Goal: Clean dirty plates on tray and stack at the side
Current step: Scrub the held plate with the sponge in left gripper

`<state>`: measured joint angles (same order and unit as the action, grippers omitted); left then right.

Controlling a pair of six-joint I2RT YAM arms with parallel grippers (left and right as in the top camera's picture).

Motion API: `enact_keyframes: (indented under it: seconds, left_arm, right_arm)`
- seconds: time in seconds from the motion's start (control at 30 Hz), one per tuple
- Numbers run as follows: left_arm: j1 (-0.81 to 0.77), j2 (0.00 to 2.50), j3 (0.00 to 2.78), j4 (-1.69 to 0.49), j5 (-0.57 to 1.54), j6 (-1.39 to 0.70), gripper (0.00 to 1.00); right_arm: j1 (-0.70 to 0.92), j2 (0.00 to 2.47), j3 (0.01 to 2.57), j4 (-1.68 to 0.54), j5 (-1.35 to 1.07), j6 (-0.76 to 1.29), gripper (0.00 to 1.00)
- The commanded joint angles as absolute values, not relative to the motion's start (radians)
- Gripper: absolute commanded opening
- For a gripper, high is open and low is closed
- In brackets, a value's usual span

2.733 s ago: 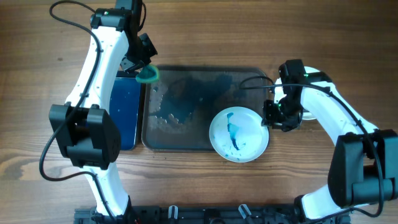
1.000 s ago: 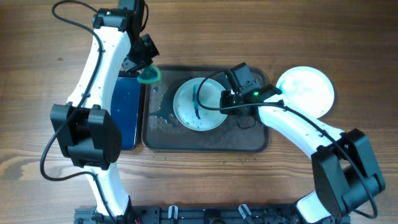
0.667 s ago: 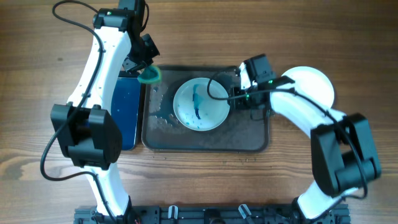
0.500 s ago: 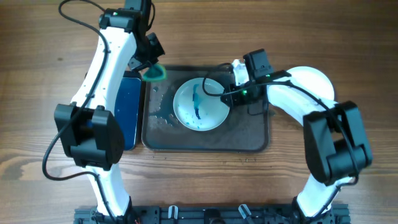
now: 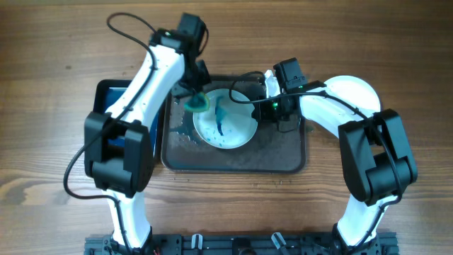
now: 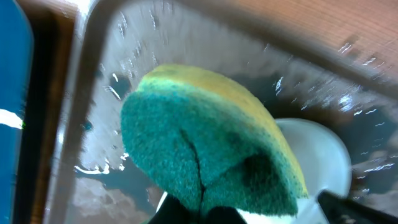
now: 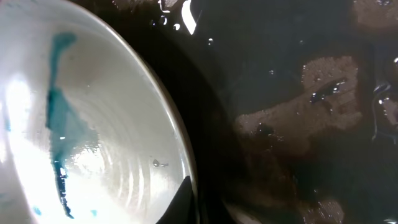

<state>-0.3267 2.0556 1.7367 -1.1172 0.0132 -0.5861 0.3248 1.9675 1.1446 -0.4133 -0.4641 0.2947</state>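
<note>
Wooden table (image 5: 42, 177) bears two trays (image 5: 233, 160), two plates (image 5: 237, 134), one sponge (image 5: 197, 104).

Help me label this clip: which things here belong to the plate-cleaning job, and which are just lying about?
Job in hand:
smeared plate on the grey tray
sponge in the left gripper
white plate beside the tray

Lying about:
blue tray, left of the grey one

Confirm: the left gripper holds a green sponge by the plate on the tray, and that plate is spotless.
Wrong on the plate: it carries a blue streak, clear in the right wrist view. The left gripper does hold the green sponge by it.
</note>
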Motion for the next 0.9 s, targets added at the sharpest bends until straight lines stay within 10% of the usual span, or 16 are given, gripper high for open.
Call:
enact_keyframes:
  seconds: [0.0,0.5,0.7,0.87]
  left_arm:
    - [-0.378,2.063,1.617,-1.037,0.049,-0.624,0.04]
    - [-0.490,2.063,1.244,-0.796,0.056,-0.888,0.04]
    - [-0.517,2.063,1.244,-0.597,0.581,-0.392,0.04]
    - [-0.527,2.063,1.244,-0.611,0.243,-0.566,0.04]
  right_arm:
    - [0.327,1.983,1.162,-0.421,-0.464,0.353,0.04]
    - [0.327,1.983,1.162,-0.435,-0.418,0.377,0.05]
    - [0.327,1.983,1.162,-0.435,-0.414,0.375,0.04]
    - [0.327,1.983,1.162,-0.439,-0.410,0.374,0.04]
